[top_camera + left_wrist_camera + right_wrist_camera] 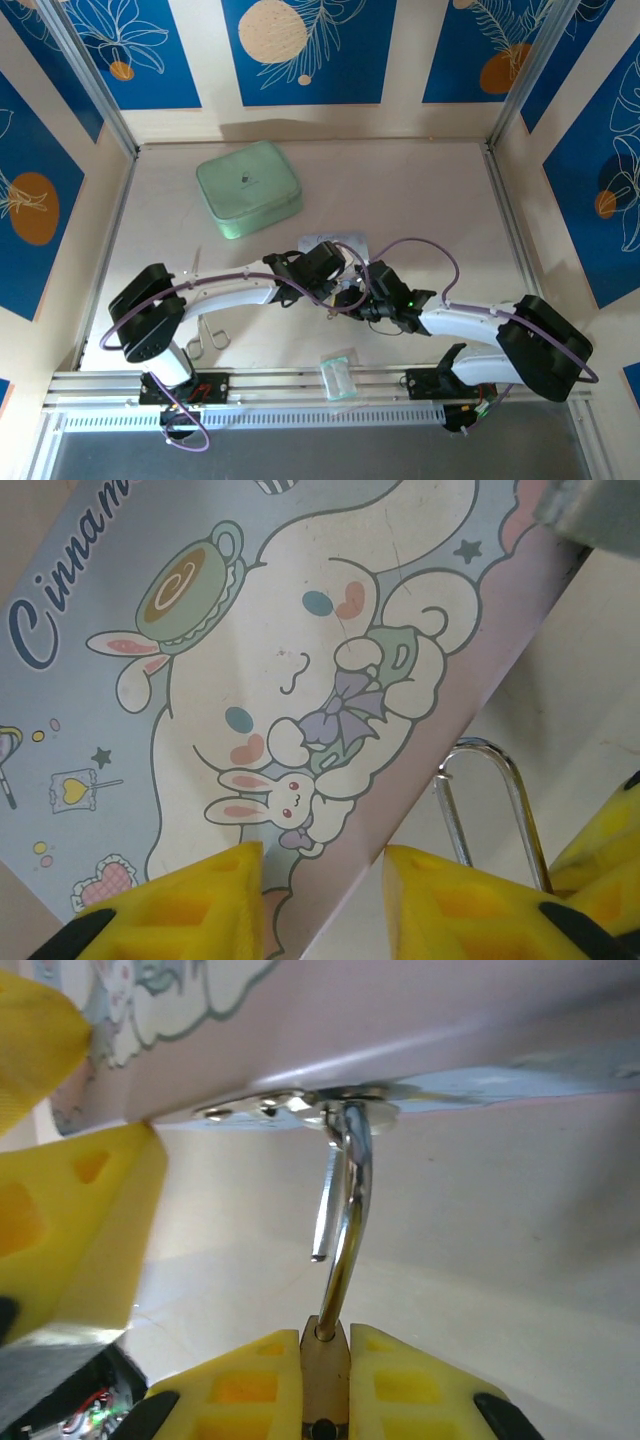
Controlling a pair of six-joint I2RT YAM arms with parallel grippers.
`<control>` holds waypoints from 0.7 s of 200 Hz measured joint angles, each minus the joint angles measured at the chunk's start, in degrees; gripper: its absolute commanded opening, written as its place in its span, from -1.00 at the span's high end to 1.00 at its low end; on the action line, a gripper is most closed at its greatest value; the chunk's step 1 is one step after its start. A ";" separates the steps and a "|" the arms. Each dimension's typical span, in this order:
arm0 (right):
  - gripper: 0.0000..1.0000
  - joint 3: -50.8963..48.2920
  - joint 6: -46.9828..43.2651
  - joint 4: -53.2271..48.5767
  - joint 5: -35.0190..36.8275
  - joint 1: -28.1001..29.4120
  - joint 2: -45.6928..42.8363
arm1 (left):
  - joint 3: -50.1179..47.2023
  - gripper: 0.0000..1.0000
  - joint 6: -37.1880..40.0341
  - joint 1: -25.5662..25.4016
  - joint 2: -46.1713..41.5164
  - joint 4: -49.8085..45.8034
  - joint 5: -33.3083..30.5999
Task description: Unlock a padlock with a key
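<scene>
Brass padlock (325, 1365), shackle (346, 1222) toward box (420, 1020)

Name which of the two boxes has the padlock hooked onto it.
The light blue cartoon-printed box: the shackle of the padlock hooks into its metal hasp. The plain mint-green case sits apart, farther back on the table.

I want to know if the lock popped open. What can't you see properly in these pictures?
- Padlock body: right wrist view, squeezed between the right tool's yellow fingers, bottom cut off.
- Shackle ends: left wrist view, behind the left tool's finger.
- Cartoon box: top view, mostly under both arms.
</scene>
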 measured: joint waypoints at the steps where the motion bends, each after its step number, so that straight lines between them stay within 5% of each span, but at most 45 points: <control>1: 0.67 0.11 -0.11 -0.26 0.00 -0.02 0.00 | 0.00 0.32 -0.02 0.00 0.00 -0.02 0.02; 71: 0.41 2.05 -2.60 -2.93 2.32 -2.40 1.92 | -1.11 0.26 -6.01 -0.48 -2.93 -0.63 8.98; 140: 0.14 -0.52 -0.13 -14.53 3.72 -3.69 -4.46 | -1.46 0.00 -8.22 -0.66 -5.16 -3.82 9.42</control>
